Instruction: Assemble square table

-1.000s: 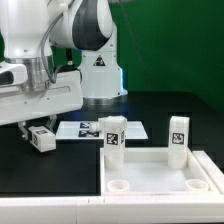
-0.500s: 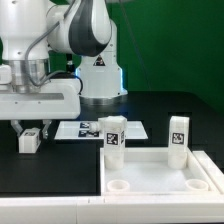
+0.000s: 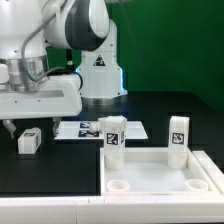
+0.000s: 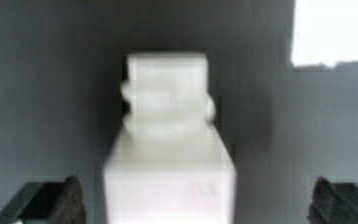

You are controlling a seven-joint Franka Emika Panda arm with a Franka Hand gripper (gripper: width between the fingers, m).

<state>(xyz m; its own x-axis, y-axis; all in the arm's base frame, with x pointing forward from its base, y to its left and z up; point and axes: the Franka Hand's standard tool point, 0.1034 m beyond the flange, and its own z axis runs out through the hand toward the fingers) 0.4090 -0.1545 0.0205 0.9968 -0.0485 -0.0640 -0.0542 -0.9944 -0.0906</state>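
A white leg with a black-and-white tag lies on the dark table at the exterior view's left. My gripper hangs just above it, open, one finger on each side. In the wrist view the leg lies lengthwise between the dark fingertips, with a gap on both sides, and the gripper is open. The white square slab lies at the exterior view's lower right. Two tagged legs stand upright at its far corners. The fourth leg is on the marker board behind the left one.
The marker board lies flat on the table between the lying leg and the slab. The arm's white base stands behind it. Two round corner holes show on the slab's near side.
The gripper has hardly moved from its place, but it has opened wider. The leg was tilted a second ago and now lies flat under the open gripper.
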